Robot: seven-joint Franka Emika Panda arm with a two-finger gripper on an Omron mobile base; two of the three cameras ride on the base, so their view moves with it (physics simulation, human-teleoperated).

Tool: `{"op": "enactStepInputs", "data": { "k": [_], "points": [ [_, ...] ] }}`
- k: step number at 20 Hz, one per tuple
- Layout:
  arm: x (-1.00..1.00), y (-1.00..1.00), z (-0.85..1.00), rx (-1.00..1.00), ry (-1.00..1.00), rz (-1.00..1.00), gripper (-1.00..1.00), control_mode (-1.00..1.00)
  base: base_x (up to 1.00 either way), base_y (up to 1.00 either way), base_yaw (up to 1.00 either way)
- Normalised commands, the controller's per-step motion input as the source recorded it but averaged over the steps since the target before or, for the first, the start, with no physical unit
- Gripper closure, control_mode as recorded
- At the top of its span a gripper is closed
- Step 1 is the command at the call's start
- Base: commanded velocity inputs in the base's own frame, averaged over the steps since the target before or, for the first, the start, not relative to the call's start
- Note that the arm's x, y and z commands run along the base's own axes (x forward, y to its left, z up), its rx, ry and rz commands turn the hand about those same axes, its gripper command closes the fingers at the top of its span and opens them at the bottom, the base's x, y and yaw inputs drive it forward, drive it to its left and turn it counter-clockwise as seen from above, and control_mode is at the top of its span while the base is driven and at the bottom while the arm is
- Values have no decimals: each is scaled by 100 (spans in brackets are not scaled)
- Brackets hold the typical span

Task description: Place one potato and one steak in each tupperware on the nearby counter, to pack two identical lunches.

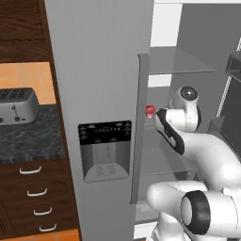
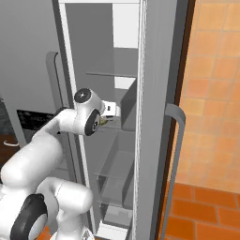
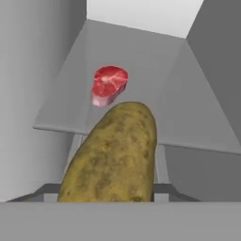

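A yellow-brown potato (image 3: 115, 155) looms large at the bottom of the hand view and hangs in front of the fridge shelf's (image 3: 141, 70) front edge, hiding my fingertips. My gripper (image 2: 111, 112) reaches into the open fridge at mid-shelf height and looks shut on this potato (image 2: 102, 121). Behind it a red steak (image 3: 109, 84) with a paler edge lies on the shelf, and its red (image 1: 150, 111) peeks past the door edge. The dark speckled counter (image 1: 28, 136) lies to the left. The tupperware is out of view.
The closed grey fridge door (image 1: 99, 94) with its dispenser panel (image 1: 104, 150) stands just left of my arm. The open right door (image 2: 159, 117) with a curved handle flanks the other side. A silver toaster (image 1: 16, 106) sits on the counter, above brown drawers.
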Motion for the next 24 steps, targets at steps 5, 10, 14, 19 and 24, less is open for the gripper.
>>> {"op": "enactStepInputs", "data": {
  "k": [5, 10, 14, 19, 24],
  "points": [
    [-100, 1, 89, 13, 9, 0, 100, -100, 0, 0, 0],
    [-89, 45, 98, 1, 6, 0, 100, -100, 0, 0, 0],
    [-78, 15, 34, 14, 5, 0, 100, -100, 0, 0, 0],
    [-74, 30, 7, 15, 7, 0, 100, -100, 0, 0, 0],
    [-20, 54, 8, 1, 0, 0, 100, -100, 0, 0, 0]
  ]
}}
